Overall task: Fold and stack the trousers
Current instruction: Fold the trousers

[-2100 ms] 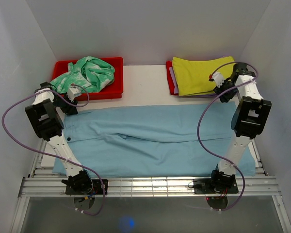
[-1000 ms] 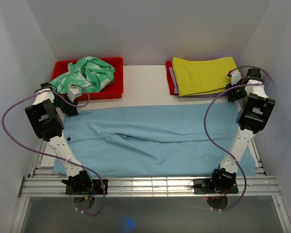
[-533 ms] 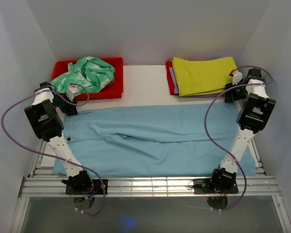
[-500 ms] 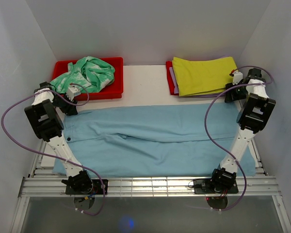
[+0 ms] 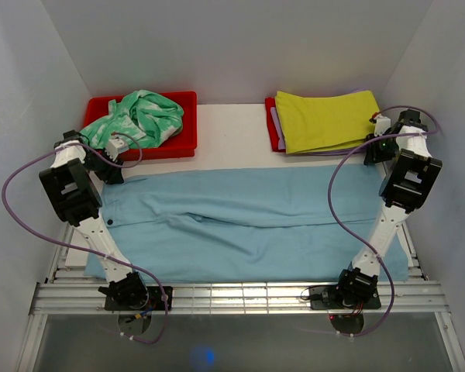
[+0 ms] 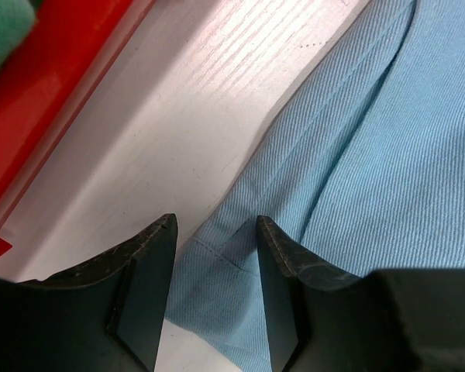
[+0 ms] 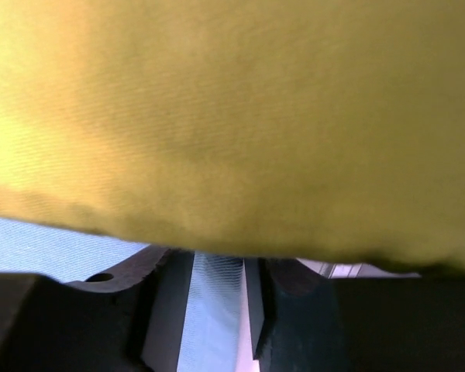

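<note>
Two arms, bases at the bottom edge of the overhead view, one on each side.

One pair of trousers (image 5: pixel 248 225), light blue, is spread flat across the middle of the frame from left to right. It covers most of the near half of the white table (image 5: pixel 232 136), and its far edge is slightly creased.

Left gripper (image 5: pixel 117 175) is at the far left corner of the trousers, tips down at the cloth. In the wrist view (image 6: pixel 215 232) the two fingers are partly open. The hemmed edge of the trousers (image 6: pixel 372 155) lies in the gap between them, not pinched, with bare table (image 6: pixel 163 132) beside it.

Right gripper (image 5: pixel 367 158) is at the far right corner of the trousers, just beside the yellow cloth. In the wrist view (image 7: pixel 217 298) its two fingers are a narrow gap apart and hold nothing. Blue cloth (image 7: pixel 46 236) shows below and between them.

Far row, two red trays:
- Upper left: one red tray (image 5: pixel 182 144) holding one crumpled green-and-white garment (image 5: pixel 139 116). Its red wall shows at the upper left of the left wrist view (image 6: pixel 54 77).
- Upper right: the second red tray (image 5: pixel 271 130), mostly hidden under one folded yellow-green cloth (image 5: pixel 325 120). That cloth fills the upper part of the right wrist view (image 7: pixel 232 116).
</note>
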`<action>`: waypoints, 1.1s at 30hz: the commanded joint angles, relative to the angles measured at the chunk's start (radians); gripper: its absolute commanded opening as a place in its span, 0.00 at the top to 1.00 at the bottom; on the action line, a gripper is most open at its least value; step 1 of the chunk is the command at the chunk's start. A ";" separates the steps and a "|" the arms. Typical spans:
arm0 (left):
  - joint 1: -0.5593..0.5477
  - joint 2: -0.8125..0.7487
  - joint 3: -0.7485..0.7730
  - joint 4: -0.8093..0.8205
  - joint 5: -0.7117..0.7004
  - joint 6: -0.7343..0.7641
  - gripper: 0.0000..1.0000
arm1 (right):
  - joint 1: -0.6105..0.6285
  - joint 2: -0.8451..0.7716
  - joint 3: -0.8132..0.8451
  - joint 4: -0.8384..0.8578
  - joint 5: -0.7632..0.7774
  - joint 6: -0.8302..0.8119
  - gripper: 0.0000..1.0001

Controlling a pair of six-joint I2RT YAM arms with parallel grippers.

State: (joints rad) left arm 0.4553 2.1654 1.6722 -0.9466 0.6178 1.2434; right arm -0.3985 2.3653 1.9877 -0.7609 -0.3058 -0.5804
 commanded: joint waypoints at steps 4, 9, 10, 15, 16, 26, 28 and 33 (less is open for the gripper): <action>0.014 -0.065 0.070 -0.024 0.025 -0.064 0.44 | -0.014 0.045 -0.007 -0.072 0.019 0.014 0.90; 0.065 -0.052 0.150 -0.055 0.078 -0.125 0.44 | -0.013 -0.008 -0.010 -0.064 -0.004 0.017 0.92; 0.074 -0.038 0.188 -0.072 0.085 -0.125 0.44 | -0.013 -0.026 -0.012 -0.060 -0.007 0.017 0.92; 0.109 -0.013 0.221 -0.123 0.086 -0.111 0.45 | -0.013 -0.087 -0.030 -0.071 -0.067 0.001 0.92; 0.117 -0.010 0.221 -0.121 0.091 -0.110 0.45 | -0.013 -0.098 -0.036 -0.068 -0.073 -0.002 0.92; 0.121 0.033 0.158 -0.127 0.142 -0.108 0.45 | -0.013 -0.163 -0.053 -0.147 -0.162 -0.070 0.92; 0.121 0.049 0.156 -0.127 0.154 -0.116 0.45 | -0.014 -0.166 -0.050 -0.178 -0.171 -0.102 0.92; 0.123 0.071 0.146 -0.129 0.165 -0.119 0.45 | -0.013 -0.175 -0.044 -0.236 -0.194 -0.153 0.92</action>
State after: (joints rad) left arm 0.5758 2.2379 1.8355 -1.0626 0.7265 1.1194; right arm -0.4057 2.2425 1.9213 -0.9165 -0.4503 -0.6823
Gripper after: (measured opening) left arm 0.548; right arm 0.112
